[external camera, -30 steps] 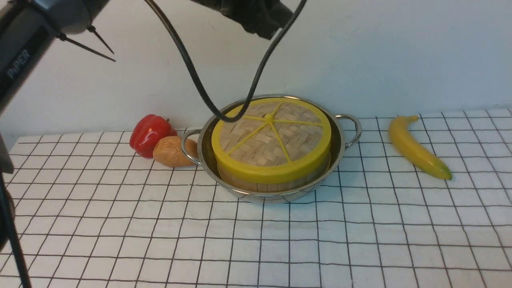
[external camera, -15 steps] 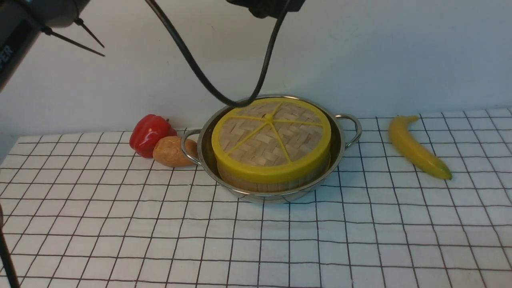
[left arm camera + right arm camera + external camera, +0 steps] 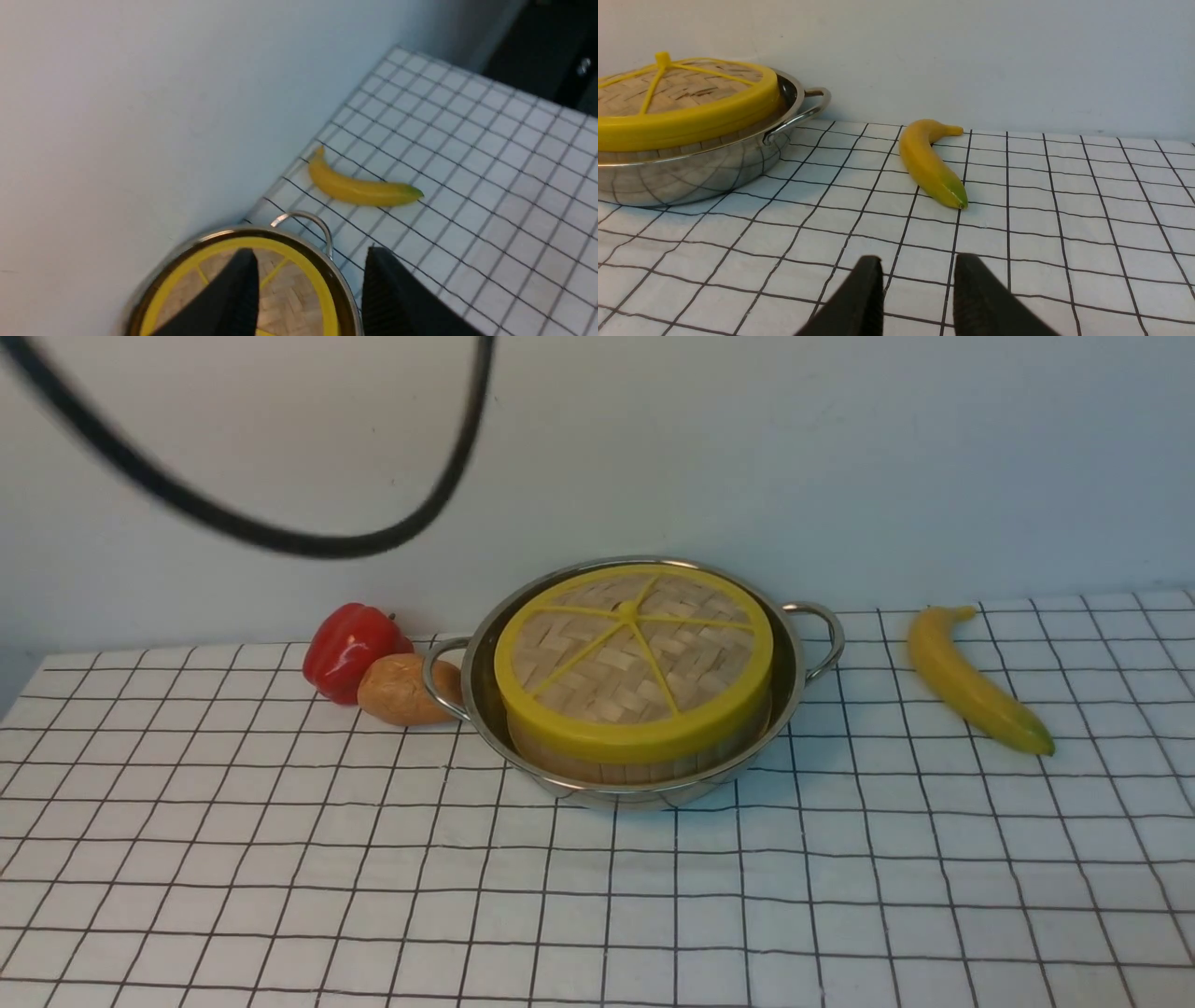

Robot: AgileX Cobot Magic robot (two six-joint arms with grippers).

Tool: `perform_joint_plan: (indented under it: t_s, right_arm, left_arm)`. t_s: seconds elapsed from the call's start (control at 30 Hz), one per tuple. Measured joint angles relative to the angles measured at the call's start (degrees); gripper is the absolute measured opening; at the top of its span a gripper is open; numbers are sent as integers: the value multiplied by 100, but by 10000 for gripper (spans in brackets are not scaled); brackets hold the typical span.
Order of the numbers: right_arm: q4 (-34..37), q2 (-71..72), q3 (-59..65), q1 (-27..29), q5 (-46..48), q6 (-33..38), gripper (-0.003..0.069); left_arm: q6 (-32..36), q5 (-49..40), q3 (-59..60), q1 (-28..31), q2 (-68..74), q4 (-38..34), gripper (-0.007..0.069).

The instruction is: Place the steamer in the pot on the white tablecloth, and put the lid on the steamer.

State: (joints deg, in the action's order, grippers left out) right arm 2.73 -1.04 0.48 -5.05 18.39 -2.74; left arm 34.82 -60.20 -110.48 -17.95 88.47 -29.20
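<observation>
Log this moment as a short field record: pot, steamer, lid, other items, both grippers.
pot: on the white tablecloth, holds the steamer
steamer: inside the pot, only its slatted side shows
lid: sits on the steamer
other items: red pepper and potato to the pot's left, banana to its right
left gripper: open, empty, high up, back from the pot
right gripper: open, empty, low over the tablecloth

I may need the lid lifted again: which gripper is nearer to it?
Left. The left gripper hangs open high up, well back from the lid. The right gripper sits low over the tablecloth, off to the side, nearer the banana.
</observation>
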Motion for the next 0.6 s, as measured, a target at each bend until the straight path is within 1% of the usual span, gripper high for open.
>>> perform_joint_plan:
  t_s: [0.03, 0.07, 0.1, 0.17, 0.2, 0.27, 0.3, 0.33, 0.37, 0.57, 0.6]
  right_arm:
    - [0, 0, 0, 0, 0, 0, 240]
    - [0, 0, 0, 0, 0, 0, 240]
    - [0, 0, 0, 0, 0, 0, 240]
    - [0, 0, 0, 0, 0, 0, 240]
    - [0, 0, 0, 0, 0, 0, 240]
    - [0, 0, 0, 0, 0, 0, 240]
    - [0, 0, 0, 0, 0, 0, 240]
    - [0, 0, 0, 0, 0, 0, 240]
    - [0, 0, 0, 0, 0, 0, 240]
    - [0, 0, 0, 0, 0, 0, 240]
    - [0, 0, 0, 0, 0, 0, 240]
  left_arm:
    - [0, 229, 280, 0, -322, 47, 295]
    - [0, 289, 355, 0, -325, 46, 295]
    - [-2, 829, 1073, 0, -950, 204, 295]
    - [-16, 1365, 1958, 0, -1460, 395, 295]
    - [-14, 1473, 2052, 0, -1515, 415, 295]
    - [-21, 2153, 3289, 0, -2151, 569, 295]
    - [-26, 2265, 3385, 7, -2247, 579, 295]
    - [-28, 2790, 4380, 7, -2670, 581, 295]
    - [-28, 2855, 4380, 7, -2718, 581, 295]
    - [-40, 4418, 7173, 243, -4187, 441, 295]
    - [-40, 4528, 7499, 274, -4352, 414, 295]
